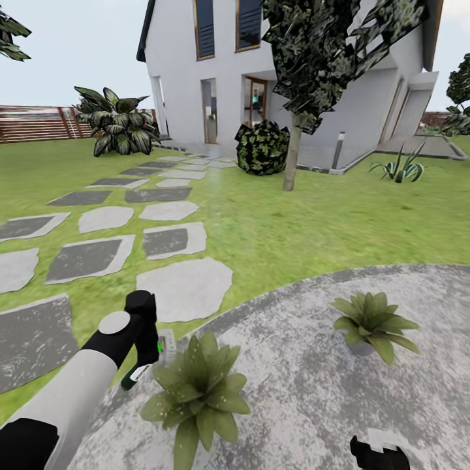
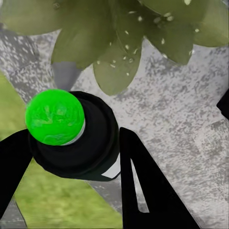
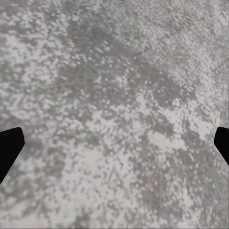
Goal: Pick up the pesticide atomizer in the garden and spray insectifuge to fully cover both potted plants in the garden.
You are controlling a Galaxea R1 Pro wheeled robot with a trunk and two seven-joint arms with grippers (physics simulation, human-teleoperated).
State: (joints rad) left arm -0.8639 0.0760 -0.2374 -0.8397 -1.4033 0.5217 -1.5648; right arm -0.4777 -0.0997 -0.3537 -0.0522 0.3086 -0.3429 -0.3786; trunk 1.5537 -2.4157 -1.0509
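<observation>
My left gripper (image 1: 147, 350) is shut on the pesticide atomizer (image 1: 136, 375), a slim dark green bottle with a white label. It hangs just left of the nearer potted plant (image 1: 196, 386) at the patio's edge. In the left wrist view the bottle's black top (image 2: 93, 145) with a bright green tip sits between my black fingers (image 2: 150, 191), with speckled leaves (image 2: 119, 52) and a grey pot (image 2: 64, 74) close beyond. The second potted plant (image 1: 372, 321) stands further right on the paved patio (image 1: 307, 391). My right gripper (image 1: 378, 455) is low at the view's bottom edge, open over bare paving (image 3: 114, 119).
Grey stepping stones (image 1: 186, 287) run across the lawn toward a white house (image 1: 215, 72). A thin tree trunk (image 1: 292, 153), a round dark shrub (image 1: 262, 148) and a spiky grass clump (image 1: 399, 168) stand on the grass behind. A brown fence (image 1: 36, 123) lines the far left.
</observation>
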